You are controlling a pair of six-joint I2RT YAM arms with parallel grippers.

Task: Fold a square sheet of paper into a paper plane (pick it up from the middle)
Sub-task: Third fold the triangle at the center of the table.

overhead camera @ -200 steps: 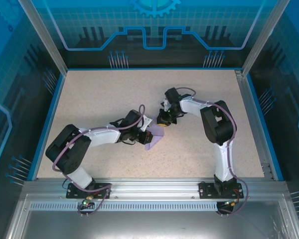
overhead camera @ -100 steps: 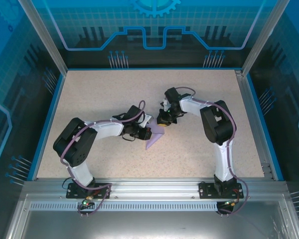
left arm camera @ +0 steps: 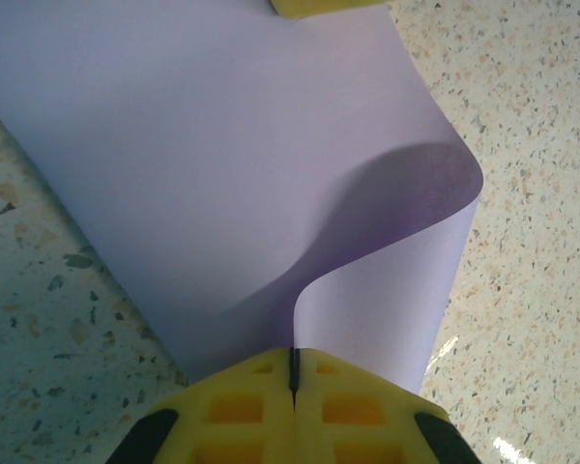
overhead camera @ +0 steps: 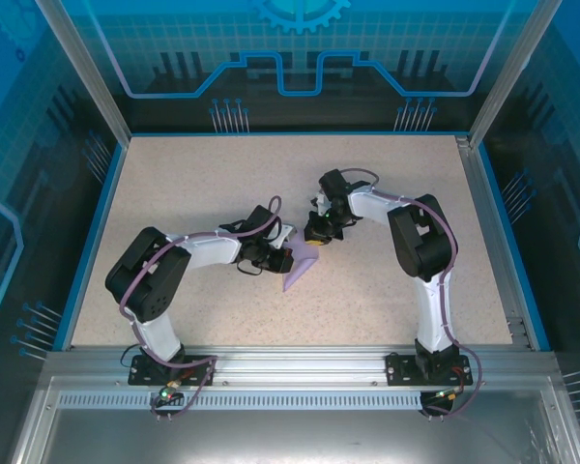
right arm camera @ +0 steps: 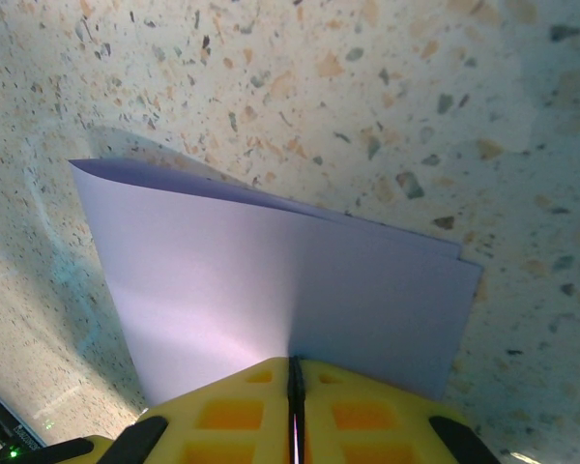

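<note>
You have the square sheet of paper (left arm camera: 222,174), doubled over, at mid-bench (overhead camera: 174,193), strung between the arms. Left jaws are clamped on one edge and right jaws on the far edge. Neither arm is nearer.

arms (overhead camera: 377,205): white shells, black joints | cables (overhead camera: 450,290): purple | pincer fingers (left arm camera: 242,411): yellow

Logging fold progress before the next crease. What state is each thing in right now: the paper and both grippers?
square sheet of paper: doubled over, one flap curling, not yet a plane
left gripper: shut on the paper's edge
right gripper: shut on the doubled layers
</note>
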